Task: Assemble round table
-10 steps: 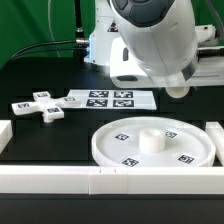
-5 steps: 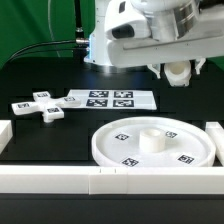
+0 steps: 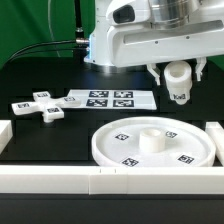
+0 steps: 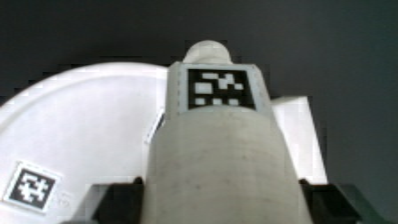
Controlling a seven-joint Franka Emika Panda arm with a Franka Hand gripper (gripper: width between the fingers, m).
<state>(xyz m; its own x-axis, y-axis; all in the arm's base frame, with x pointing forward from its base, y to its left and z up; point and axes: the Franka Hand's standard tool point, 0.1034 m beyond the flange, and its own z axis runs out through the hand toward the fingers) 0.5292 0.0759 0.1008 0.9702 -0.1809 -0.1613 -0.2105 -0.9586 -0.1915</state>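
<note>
The large rimmed round disc lies flat on the black table with a short raised hub at its centre and tags on its face. My gripper is shut on the short cylinder leg and holds it in the air above and behind the disc, toward the exterior view's right. In the wrist view the leg fills the middle between the dark fingers, its tag facing the camera, with the disc below. The cross-shaped foot lies at the exterior view's left.
The marker board lies flat behind the disc, beside the foot. Long white border rails run along the front edge, with end pieces at the left and right. The robot base stands at the back.
The arm has lifted and drawn back from close to the camera. The leg in the gripper now shows clearly, hanging above the table behind the disc. Disc, foot and marker board have not moved.
</note>
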